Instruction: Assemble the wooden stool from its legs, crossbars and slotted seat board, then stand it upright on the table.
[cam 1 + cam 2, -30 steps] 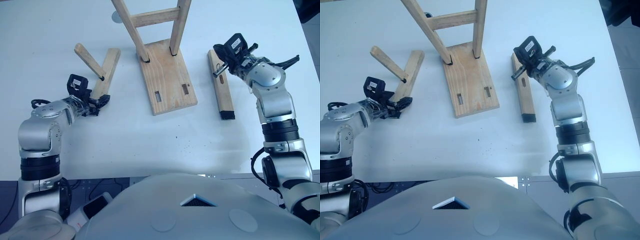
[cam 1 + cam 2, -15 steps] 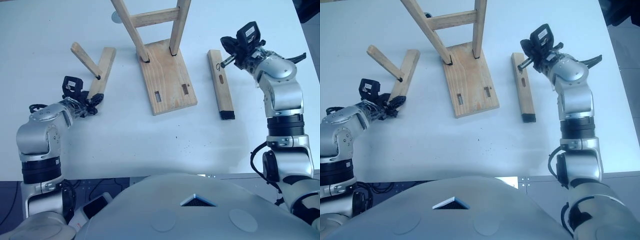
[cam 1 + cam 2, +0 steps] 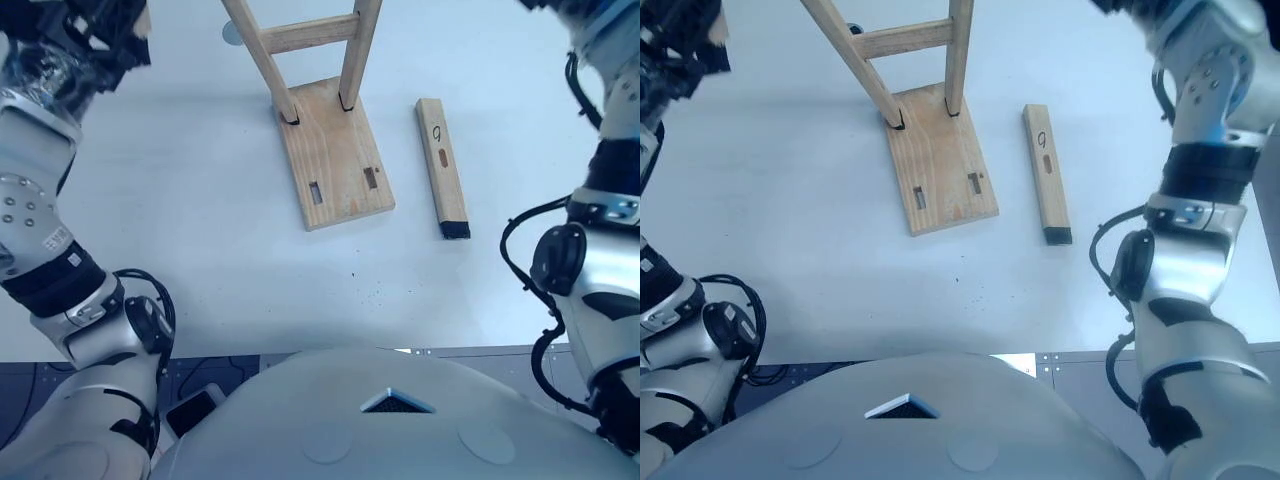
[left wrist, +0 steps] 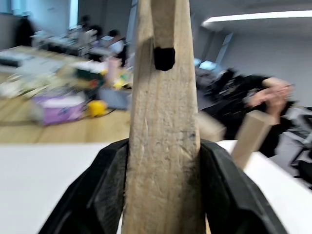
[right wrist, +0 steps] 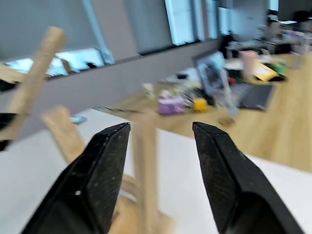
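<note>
The slotted seat board (image 3: 335, 150) lies flat mid-table, with two legs joined by a crossbar (image 3: 305, 35) standing in its far slots. Two near slots are bare. A loose leg (image 3: 443, 165) with a black tip lies to its right. My left gripper (image 4: 163, 180) is raised at the far left, shut on another leg (image 4: 163, 122) that has a crossbar (image 4: 164, 19) plugged into its dark hole. My right gripper (image 5: 161, 161) is held high on the right, open, with nothing between its black fingers (image 5: 105, 175); the standing legs (image 5: 146, 161) blur beyond it.
The white table (image 3: 220, 250) has free room to the left of the board and in front of it. Its right edge (image 3: 610, 130) runs close beside my right arm. An office with desks and clutter lies behind.
My left arm has swung up from the table, lifting the leg with its crossbar off the surface. My right arm has risen away from the loose leg, which stayed put.
</note>
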